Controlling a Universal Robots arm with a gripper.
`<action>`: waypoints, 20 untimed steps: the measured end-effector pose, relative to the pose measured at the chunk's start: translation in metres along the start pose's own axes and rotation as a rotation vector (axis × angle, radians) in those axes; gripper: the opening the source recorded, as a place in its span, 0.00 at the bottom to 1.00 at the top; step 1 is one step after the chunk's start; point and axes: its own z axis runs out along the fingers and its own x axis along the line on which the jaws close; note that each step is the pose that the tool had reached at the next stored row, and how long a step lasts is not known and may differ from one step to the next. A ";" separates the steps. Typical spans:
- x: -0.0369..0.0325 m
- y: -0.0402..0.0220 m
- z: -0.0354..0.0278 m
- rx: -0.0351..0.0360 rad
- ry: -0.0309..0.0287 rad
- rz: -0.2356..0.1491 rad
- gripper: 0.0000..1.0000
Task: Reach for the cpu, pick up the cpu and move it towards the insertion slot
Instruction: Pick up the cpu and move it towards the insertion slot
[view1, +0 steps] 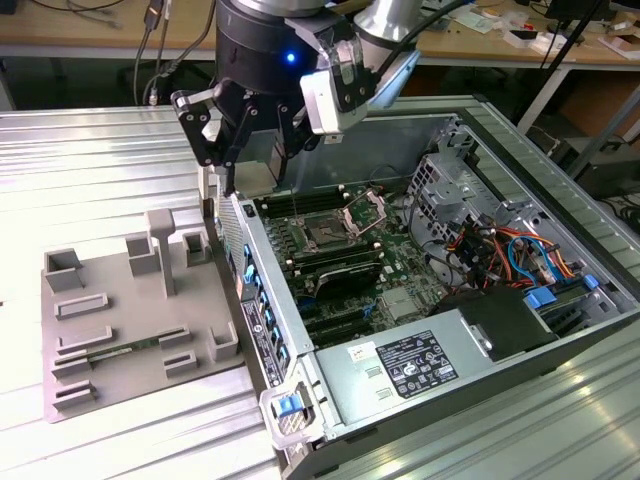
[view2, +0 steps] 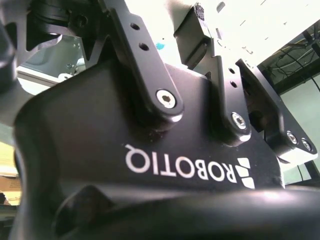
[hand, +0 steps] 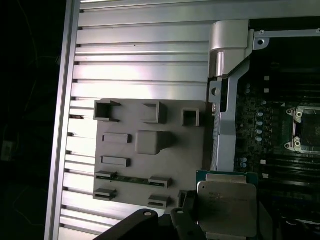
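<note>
The pincer (view1: 248, 150) hangs above the near-left wall of the open computer case (view1: 520, 150), at the far end of that wall in the exterior view, between the grey tray (view1: 100, 300) on that view's left and the green circuit board (view1: 400, 270) inside the case. In the first wrist view the cpu (hand: 227, 207), pale silvery top up with a green rim at one edge, sits flat against the dark fingers (hand: 187, 222), and the pincer is closed on it; in the exterior view the chip itself cannot be made out between the black fingers (view1: 205, 135). The second wrist view shows the black body and finger links (view2: 145, 60) from close up.

The insertion slot (view1: 328, 236) lies on the board to the exterior view's right of the pincer and lower, its shiny metal frame (view1: 365, 212) hinged up and open beside the dark socket square. In the first wrist view the slot (hand: 305, 135) is well apart from the held cpu, with the case wall (hand: 222, 140) running between tray (hand: 150, 170) and board. The tray rests on the ribbed metal tabletop (view1: 80, 170) just beside the case; a thin green memory stick (view1: 125, 349) lies in one of its near holders, and a tall grey post (view1: 163, 250) stands upright near its middle
</note>
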 end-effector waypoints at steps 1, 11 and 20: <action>-0.0005 0.0000 0.0001 0.0000 -0.0001 0.000 0.55; -0.0068 -0.0006 0.0009 0.0013 0.0001 0.000 0.55; -0.0119 -0.0011 0.0017 0.0025 0.0002 0.000 0.55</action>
